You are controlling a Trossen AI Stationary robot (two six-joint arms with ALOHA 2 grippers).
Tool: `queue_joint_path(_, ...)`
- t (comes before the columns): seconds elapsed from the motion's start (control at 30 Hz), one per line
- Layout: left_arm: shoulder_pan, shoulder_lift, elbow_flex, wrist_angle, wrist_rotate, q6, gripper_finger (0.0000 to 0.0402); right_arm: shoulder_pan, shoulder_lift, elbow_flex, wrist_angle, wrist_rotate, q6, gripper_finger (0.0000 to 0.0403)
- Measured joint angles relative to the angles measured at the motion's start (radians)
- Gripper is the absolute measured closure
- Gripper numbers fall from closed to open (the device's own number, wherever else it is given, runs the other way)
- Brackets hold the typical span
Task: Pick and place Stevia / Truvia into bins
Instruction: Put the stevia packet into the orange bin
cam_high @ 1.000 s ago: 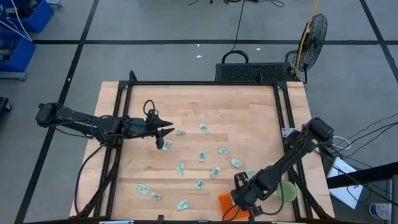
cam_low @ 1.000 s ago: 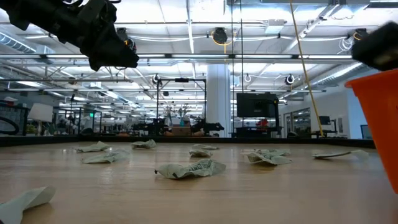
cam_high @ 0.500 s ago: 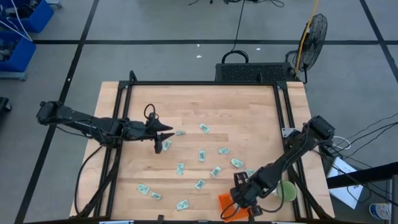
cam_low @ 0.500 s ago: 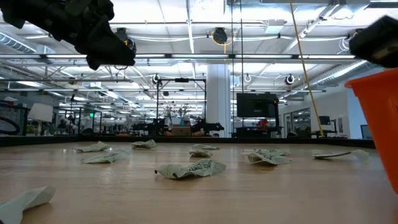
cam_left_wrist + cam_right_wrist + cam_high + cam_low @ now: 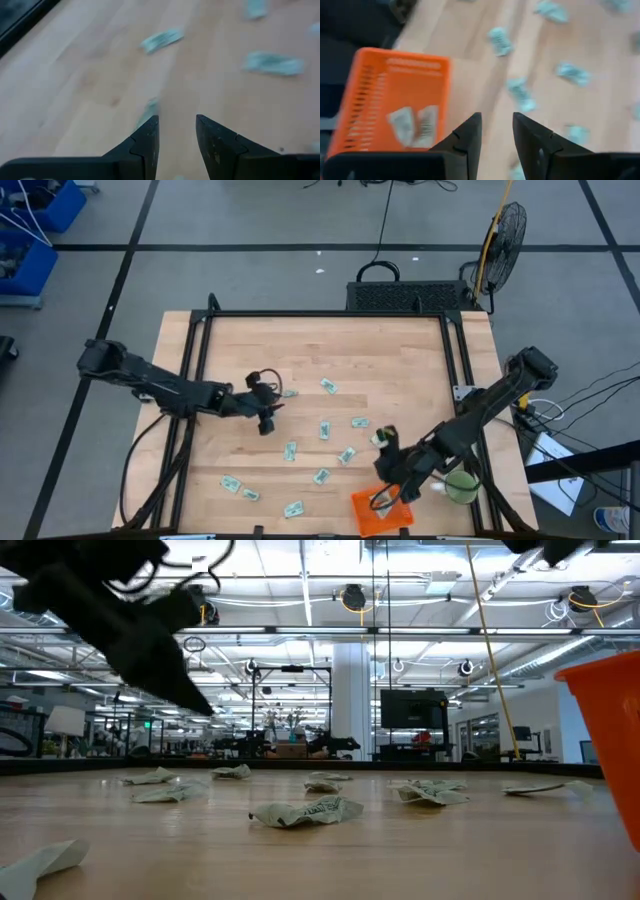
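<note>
Several pale green and white sachets [image 5: 325, 430] lie flat and scattered on the wooden table. The orange meshed basket [image 5: 378, 512] stands near the table's near edge and has two sachets [image 5: 415, 127] lying on its floor. My left gripper [image 5: 265, 420] is open and tipped down just above a sachet [image 5: 148, 107] left of the table's middle; the low view shows the left gripper [image 5: 190, 700] clear of the table. My right gripper [image 5: 388, 448] is open and hovers beside the basket's far side, over the sachets [image 5: 520, 95] on the table.
A round green mug [image 5: 462, 486] stands right of the basket, under my right arm. More sachets [image 5: 240, 488] lie near the table's near left part. The far strip of the table [image 5: 330, 345] is bare wood. A black metal frame [image 5: 455, 350] runs along the table's edges.
My left gripper has moved down and toward the near edge, tipping its fingers down over a sachet. My right gripper has drawn away from above the basket toward the far edge, so more of the basket now shows.
</note>
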Motion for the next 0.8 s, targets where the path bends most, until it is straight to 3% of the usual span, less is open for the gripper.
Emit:
queue_joint_path(0.1, 0.030, 0.065, 0.000, -0.003, -0.055, -0.015, 0.0266, -0.014, -0.044, 0.000, -0.012, 0.040, -0.001, 0.0300)
queue_joint_path(0.47, 0.090, 0.194, 0.000, 0.014, -0.038, 0.019, 0.0266, -0.071, -0.091, -0.001, -0.011, 0.037, -0.078, 0.0302)
queue_joint_path(0.8, 0.093, 0.292, 0.001, 0.137, -0.053, 0.080, 0.0266, -0.122, -0.092, -0.083, -0.010, 0.034, -0.105, 0.0304)
